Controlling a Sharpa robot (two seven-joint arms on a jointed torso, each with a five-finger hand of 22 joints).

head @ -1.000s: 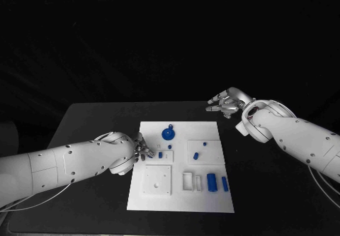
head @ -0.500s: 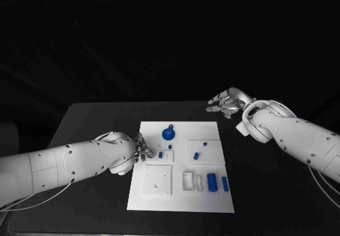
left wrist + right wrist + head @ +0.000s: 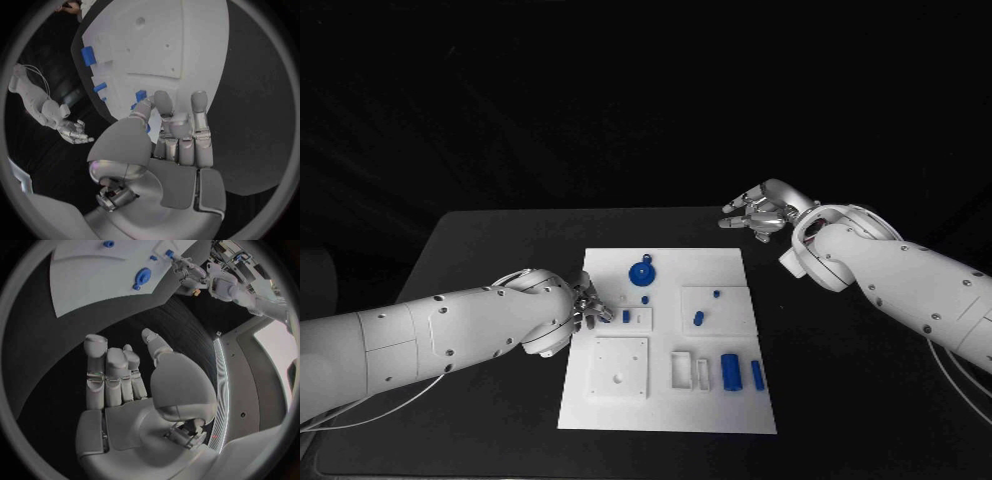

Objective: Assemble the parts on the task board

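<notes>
The board (image 3: 666, 340) lies flat in the middle of the table (image 3: 488, 250), its long sides running from the near edge toward the far edge. On it, near its far edge, sits a round blue part with a knob (image 3: 643, 271). Further in there are several small blue pegs (image 3: 698, 318), and near the board's near right corner a blue cylinder (image 3: 730, 370) and a thinner blue bar (image 3: 757, 374) lie side by side, next to two white frames. A square white plate (image 3: 620, 366) takes up the near left part of the board.

The left hand (image 3: 586, 305) is at the board's left edge, about halfway along. Its fingers (image 3: 164, 107) reach over the rim toward a small blue peg (image 3: 626, 316); the thumb and a finger look close on it, but I cannot tell whether it is actually pinched.

The right hand (image 3: 759, 212) is over bare table beyond the board's far right corner, well apart from the board. Its fingers (image 3: 106, 372) lie side by side, loosely extended, with nothing in them.
</notes>
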